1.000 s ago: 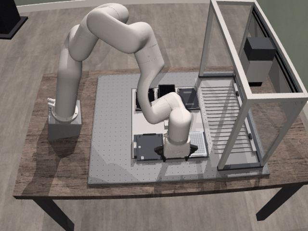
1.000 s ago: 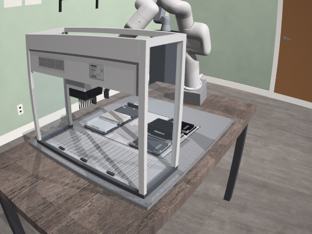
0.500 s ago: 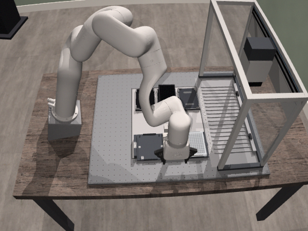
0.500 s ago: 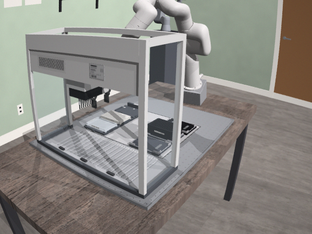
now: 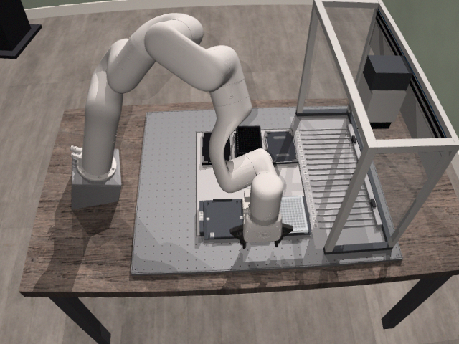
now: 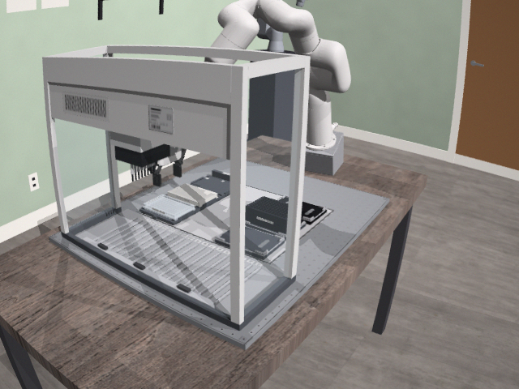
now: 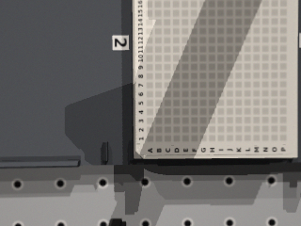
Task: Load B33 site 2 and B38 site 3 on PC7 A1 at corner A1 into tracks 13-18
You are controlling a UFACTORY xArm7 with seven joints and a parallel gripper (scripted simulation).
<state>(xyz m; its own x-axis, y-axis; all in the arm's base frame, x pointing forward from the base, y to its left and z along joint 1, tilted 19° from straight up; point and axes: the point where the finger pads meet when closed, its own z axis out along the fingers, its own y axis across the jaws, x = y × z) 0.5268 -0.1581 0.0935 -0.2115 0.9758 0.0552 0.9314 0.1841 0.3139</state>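
- The end effector hangs over the near edge of PC7, fingers spread wide and holding nothing. Being free of both plates, it looks ready to take on the carrier itself.
- PC7 lies loose on the apron with its short end towards the rails. It is not yet in the tracks.
- Of its three sites, two are filled.
  - Site 1 is bare, as the task requires.
  - B33 lies flat just beside the "2" label. Its row A and column 1 meet at the near corner by site 1. The carrier's own A1 mark is out of view, so I cannot confirm the match.
  - B38 sits on site 3, nearest the rails.
- Loading seems finished, and the push into tracks 13-18 is the step left.
- Farther back stand three nests in a row.
  - S1 is partly hidden by the arm.
  - S2 carries B83, the one deep-well block, seated where it must end.
  - S3 looks empty.
- Behind the rails the exterior view shows three lamps, all dark.
- One arm serves the table.
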